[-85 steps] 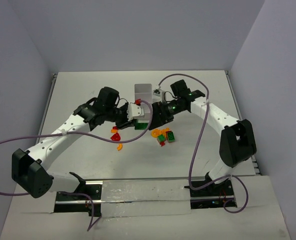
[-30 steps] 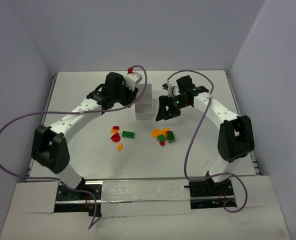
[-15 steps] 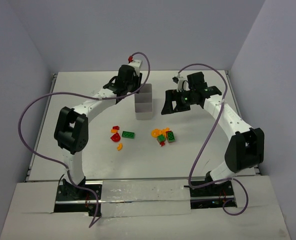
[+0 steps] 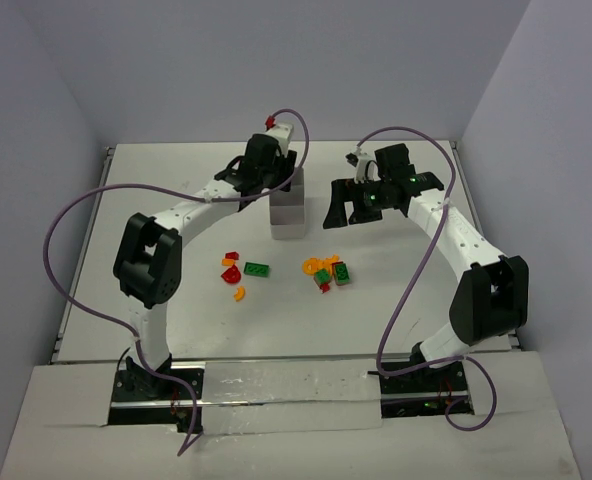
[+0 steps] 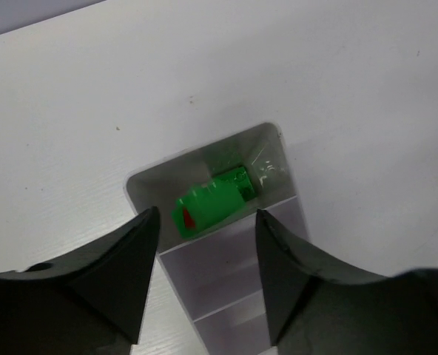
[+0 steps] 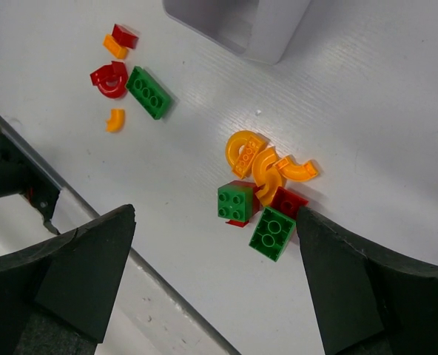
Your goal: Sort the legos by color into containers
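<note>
Left pincer (image 5: 208,220) is spread and empty, hovering over the end of the white tray (image 5: 280,151). 2 green bricks lie in the end compartment, right below the gap between the fingers. Right pincer (image 6: 215,218) is spread wide and empty above the bench (image 6: 396,111). Loose legos (image 6: 267,192) in green, red and orange lie clustered beneath it. A green plate (image 6: 149,92) and 4 small red and orange bits lie farther toward the left arm's side.

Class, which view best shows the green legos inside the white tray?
Left wrist: it looks down on the green legos in the tray. Top external hides them; right wrist shows only a tray corner.
</note>
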`<state>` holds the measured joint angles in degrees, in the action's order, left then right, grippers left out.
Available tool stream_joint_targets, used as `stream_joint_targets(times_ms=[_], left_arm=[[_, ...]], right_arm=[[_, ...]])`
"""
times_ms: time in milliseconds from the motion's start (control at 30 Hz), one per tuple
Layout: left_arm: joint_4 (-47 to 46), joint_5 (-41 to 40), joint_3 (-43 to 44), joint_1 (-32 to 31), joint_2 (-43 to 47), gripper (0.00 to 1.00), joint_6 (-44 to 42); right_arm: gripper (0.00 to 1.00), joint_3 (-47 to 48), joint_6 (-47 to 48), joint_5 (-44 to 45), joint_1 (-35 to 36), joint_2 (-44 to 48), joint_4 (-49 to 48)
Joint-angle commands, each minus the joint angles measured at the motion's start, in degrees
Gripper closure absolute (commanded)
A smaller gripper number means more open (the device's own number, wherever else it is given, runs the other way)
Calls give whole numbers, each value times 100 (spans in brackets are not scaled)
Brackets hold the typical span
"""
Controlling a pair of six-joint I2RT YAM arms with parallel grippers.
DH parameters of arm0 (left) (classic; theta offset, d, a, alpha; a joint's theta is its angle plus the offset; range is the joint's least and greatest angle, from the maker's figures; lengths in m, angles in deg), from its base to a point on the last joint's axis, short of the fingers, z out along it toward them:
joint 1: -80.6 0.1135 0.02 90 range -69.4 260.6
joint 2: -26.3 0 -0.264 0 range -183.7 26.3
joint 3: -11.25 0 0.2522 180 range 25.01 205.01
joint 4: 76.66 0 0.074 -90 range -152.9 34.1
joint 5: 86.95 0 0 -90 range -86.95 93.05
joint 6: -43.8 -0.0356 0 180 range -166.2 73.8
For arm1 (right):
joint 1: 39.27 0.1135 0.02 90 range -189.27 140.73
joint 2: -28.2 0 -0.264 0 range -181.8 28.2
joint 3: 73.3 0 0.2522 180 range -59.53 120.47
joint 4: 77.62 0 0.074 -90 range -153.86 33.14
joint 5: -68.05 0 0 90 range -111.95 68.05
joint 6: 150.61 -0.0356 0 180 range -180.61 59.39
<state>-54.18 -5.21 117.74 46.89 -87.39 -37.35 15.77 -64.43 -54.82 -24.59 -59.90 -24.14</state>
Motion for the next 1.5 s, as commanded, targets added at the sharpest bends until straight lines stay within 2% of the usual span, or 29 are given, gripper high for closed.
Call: stream_joint_targets(times_ms=[0, 200, 267, 333, 433, 500, 567, 667, 833, 1033, 1267, 1467], left_arm=[[-311, -75, 246, -43, -18, 32, -1], [-107, -27, 448, -31, 145, 29, -59], [57, 523, 332, 169, 711, 28, 68], [209, 1266, 110, 469, 1325, 23, 164], [366, 2482, -392, 1156, 2281, 18, 176], [517, 3144, -794, 1780, 2972, 16, 36], [1017, 3809, -936, 2188, 3295, 16, -164], [1435, 4342, -1394, 2745, 3900, 16, -454], [1796, 4790, -2069, 3316, 4614, 16, -712], [2032, 5328, -2186, 3868, 4763, 17, -718], [1993, 5580, -2217, 4057, 4774, 17, -728], [1918, 5614, -2268, 4074, 4657, 17, -734]], right_arm=[[3, 6, 26, 189, -39, 160, -240], [3, 10, 110, 273, -35, 205, -263], [3, 1, 281, 288, 42, 282, -342], [3, 58, 544, 469, 272, 258, -373], [3, 339, 836, 786, 847, 110, -361], [4, 533, 1004, 1048, 1473, -72, -362], [5, 835, 1199, 1193, 1891, -262, -335], [6, 1365, 1495, 1598, 2729, -860, -176], [9, 2560, 2067, 2190, 3647, -2242, 429], [11, 3765, 2422, 2653, 3867, -3752, 1141], [10, 4124, 2692, 2918, 3849, -4251, 1311], [12, 4207, 2876, 2683, 3832, -4540, 1475]])
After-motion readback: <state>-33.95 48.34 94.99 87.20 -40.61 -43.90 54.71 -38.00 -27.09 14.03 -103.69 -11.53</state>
